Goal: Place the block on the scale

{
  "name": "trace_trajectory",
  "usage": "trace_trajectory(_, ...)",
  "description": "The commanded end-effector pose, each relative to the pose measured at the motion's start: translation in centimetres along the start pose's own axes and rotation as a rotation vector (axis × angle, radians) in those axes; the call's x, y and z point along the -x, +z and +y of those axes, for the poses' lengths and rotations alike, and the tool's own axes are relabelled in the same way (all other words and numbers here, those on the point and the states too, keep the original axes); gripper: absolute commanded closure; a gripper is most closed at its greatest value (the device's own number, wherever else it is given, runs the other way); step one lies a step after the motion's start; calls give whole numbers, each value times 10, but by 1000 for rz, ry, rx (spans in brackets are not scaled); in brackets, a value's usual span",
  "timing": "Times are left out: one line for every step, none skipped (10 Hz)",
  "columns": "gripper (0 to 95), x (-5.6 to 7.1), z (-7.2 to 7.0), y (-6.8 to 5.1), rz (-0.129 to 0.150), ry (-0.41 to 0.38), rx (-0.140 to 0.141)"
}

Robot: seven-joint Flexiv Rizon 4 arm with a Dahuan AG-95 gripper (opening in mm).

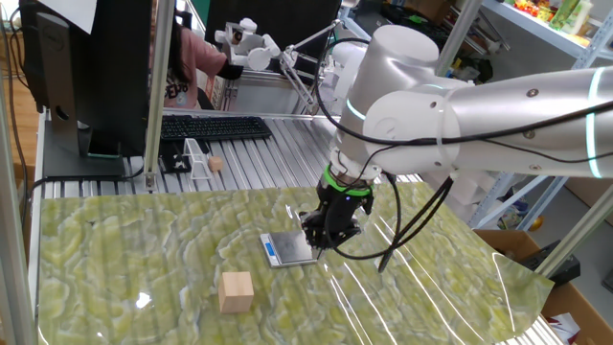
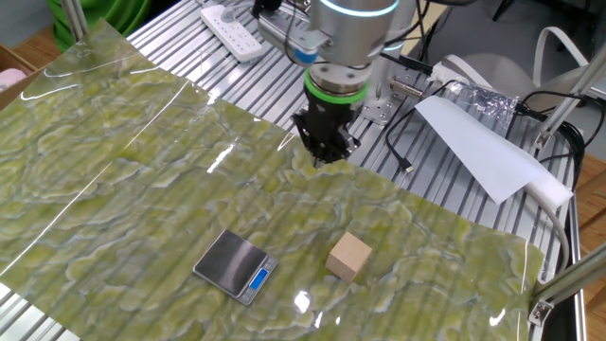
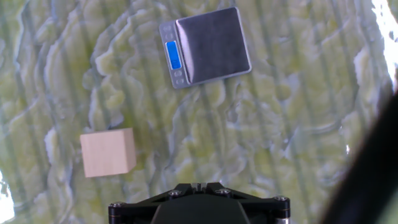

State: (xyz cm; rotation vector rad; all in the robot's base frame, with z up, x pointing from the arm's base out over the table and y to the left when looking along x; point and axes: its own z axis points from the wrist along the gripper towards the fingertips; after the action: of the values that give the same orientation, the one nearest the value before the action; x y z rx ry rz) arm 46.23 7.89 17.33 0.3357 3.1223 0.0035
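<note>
The block (image 1: pixel 236 291) is a light-tan wooden cube resting on the green patterned mat, near its front edge. It also shows in the other fixed view (image 2: pixel 349 256) and in the hand view (image 3: pixel 108 152). The scale (image 1: pixel 289 249) lies flat on the mat, a short way from the block, with nothing on its silver plate (image 3: pixel 208 45) and its blue display along one edge (image 2: pixel 232 262). My gripper (image 1: pixel 321 238) hangs above the mat (image 2: pixel 320 156), apart from both and holding nothing. Its fingertips look closed together (image 3: pixel 194 185).
A keyboard (image 1: pixel 206 126) and monitor (image 1: pixel 86 67) stand at the back left. A small wooden ball (image 1: pixel 216 164) lies by a clear stand (image 1: pixel 196 158). A power strip (image 2: pixel 232 19) and a white sheet (image 2: pixel 478 142) lie on the slatted table beyond the mat.
</note>
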Motion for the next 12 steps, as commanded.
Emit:
trace_trajectory(950,-3,7,7,1,12,-1)
trace_trajectory(950,-5,11,9,0,21,-4)
trace_trajectory(950,-10,17,12,-1,34,-4)
trace_trajectory(950,-13,21,14,-1,39,-5)
trace_trajectory(950,-15,23,14,-1,40,-4)
trace_trajectory(950,-18,27,17,-2,36,-5)
trace_trajectory(950,-20,29,18,-2,32,-5)
trace_trajectory(950,-22,32,18,-1,-11,-3)
trace_trajectory(950,-23,34,19,-1,-25,-3)
trace_trajectory(950,-24,37,20,-1,-19,-3)
trace_trajectory(950,-24,38,21,-1,-18,-3)
trace_trajectory(950,-23,38,22,-1,-18,-3)
